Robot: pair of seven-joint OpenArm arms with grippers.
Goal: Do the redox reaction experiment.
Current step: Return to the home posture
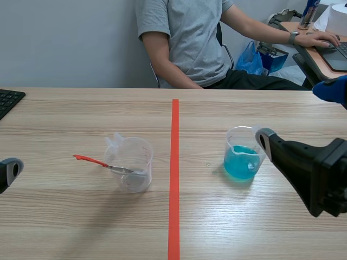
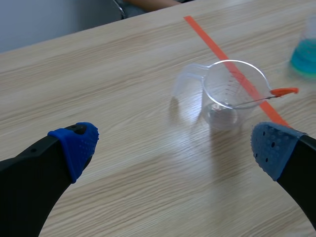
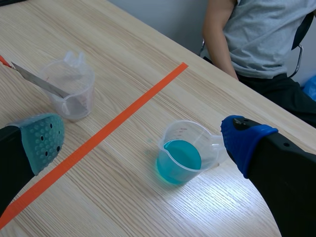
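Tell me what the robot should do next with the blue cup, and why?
Probably the right gripper should reach down and close on the handle of the blue cup. Its fingers are open and hold nothing, and the cup and its handle are ahead of them and well below. The clear cup with the spoon stands across the tape line.

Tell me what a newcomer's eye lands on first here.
The beaker of bright blue liquid stands right of the orange tape line, with the right gripper open well above the table. Left of the line, a clear beaker holds a red-handled spatula that leans out over its rim.
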